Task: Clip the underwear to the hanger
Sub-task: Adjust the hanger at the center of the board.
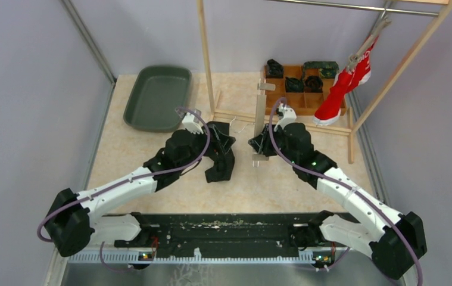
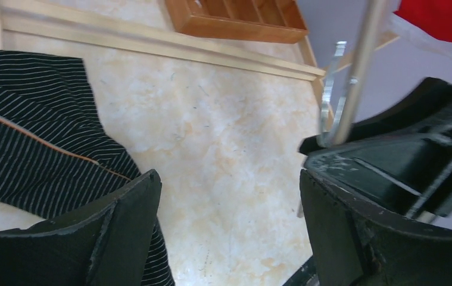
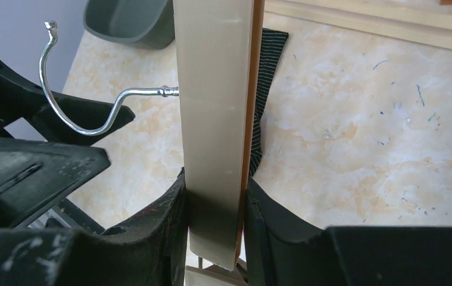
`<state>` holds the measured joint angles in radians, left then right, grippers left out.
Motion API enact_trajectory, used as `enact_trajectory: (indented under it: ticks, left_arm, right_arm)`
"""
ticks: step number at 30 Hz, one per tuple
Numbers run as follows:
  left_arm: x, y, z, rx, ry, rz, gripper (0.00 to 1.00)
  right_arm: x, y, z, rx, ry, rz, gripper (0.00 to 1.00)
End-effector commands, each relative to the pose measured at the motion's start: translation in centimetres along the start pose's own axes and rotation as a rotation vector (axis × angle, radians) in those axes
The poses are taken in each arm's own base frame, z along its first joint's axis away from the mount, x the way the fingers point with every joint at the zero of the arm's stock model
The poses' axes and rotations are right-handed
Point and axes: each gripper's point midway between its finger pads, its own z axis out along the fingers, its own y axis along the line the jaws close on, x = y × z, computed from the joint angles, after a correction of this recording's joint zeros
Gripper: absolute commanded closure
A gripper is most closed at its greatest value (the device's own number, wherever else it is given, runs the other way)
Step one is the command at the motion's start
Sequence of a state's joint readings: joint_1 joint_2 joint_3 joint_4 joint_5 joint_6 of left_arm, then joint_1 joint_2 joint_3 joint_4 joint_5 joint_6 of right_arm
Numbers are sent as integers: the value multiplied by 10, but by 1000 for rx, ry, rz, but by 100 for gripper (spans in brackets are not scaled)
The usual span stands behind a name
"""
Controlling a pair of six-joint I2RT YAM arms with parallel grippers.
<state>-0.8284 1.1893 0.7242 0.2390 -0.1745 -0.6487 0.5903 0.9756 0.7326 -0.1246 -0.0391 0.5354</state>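
Two arms over the table (image 2: 223, 131): left jaws spread wide, nothing between; striped underwear (image 2: 33, 137) lies on the table just beside them; right jaws pinch the hanger (image 3: 214, 107) bar, hook (image 3: 86, 101) toward the left arm.

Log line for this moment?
left gripper: open, empty | right gripper: shut on beige wooden hanger | black striped underwear: lying on table

No text, label, brand, number or sign could be read in any view. The hanger (image 3: 214, 119) showed a plain bar, and the underwear (image 2: 33, 137) carried only thin stripes. The red garment (image 1: 345, 89) at two o'clock bore white markings that were too small to make out as lettering.
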Motion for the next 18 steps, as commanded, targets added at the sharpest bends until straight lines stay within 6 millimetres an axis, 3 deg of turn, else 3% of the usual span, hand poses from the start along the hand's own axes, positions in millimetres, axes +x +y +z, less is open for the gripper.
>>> enact_trajectory:
  ticks: [1,8,18]
  left_arm:
    - [-14,-28,-9,163,-43,-17,10]
    - [-28,-28,-18,254,-67,-73,7]
    - [-35,-34,-4,340,-51,-120,11]
  right_arm:
    - [-13,8,10,-53,-45,-13,100]
    - [-9,9,20,-78,-29,-10,100]
    - [1,12,28,-117,10,-25,100]
